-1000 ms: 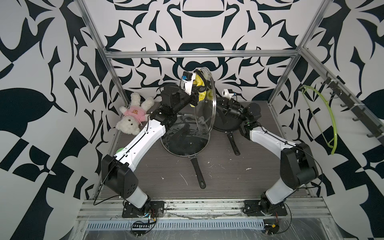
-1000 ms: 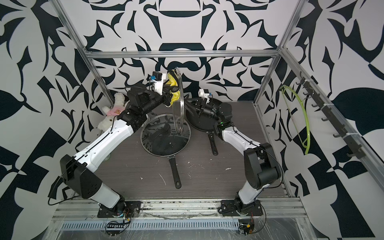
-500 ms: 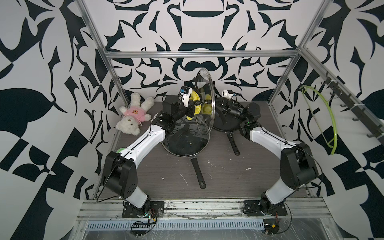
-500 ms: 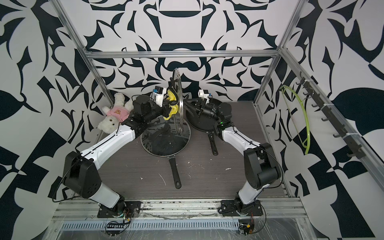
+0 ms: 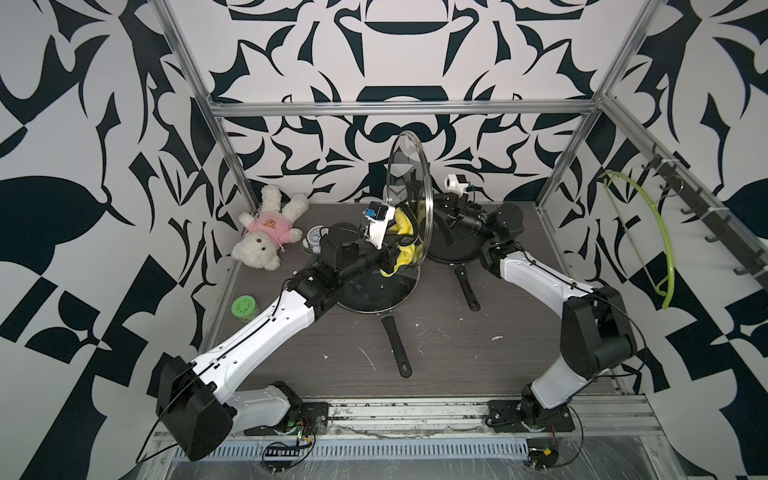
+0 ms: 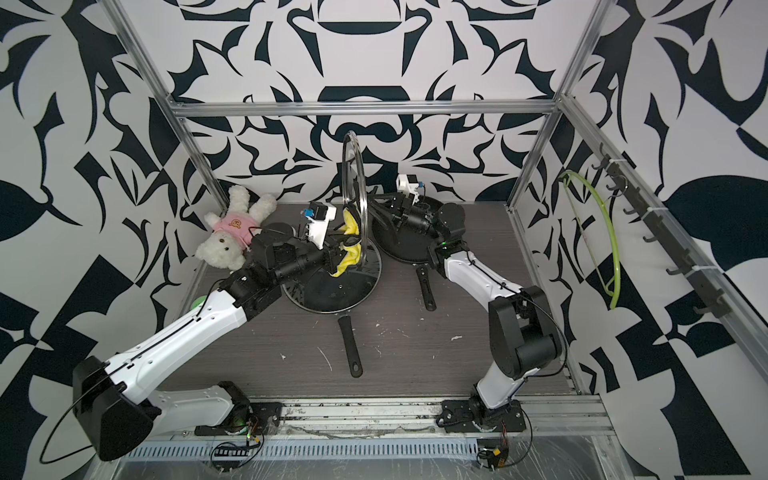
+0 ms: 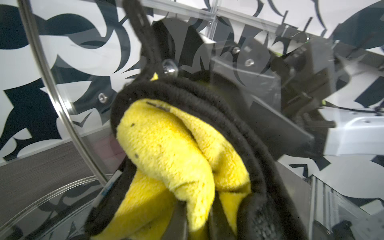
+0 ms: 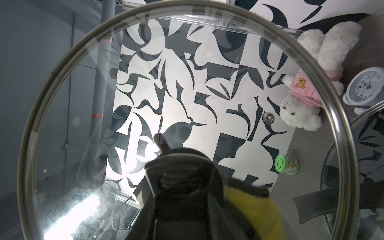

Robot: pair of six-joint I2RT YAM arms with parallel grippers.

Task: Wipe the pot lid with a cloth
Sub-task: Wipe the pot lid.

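Grips upright pot lid (image 5: 406,166) in right claw (image 5: 437,219), presses cloth (image 5: 404,243) pinched in left claw (image 5: 394,251) against it; wiping seemingly underway.

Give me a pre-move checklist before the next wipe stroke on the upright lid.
1. Grip: right hand holds the glass lid by its knob, lid upright: ok.
2. Grip: left hand shut on the cloth: ok.
3. Cloth against the glass: ok, it looks pressed on.
4. Gap between the held lid's lower rim and the flat lid beneath: cannot tell.
5. Bystanders: teddy bear and clock lie away from the stroke: ok.
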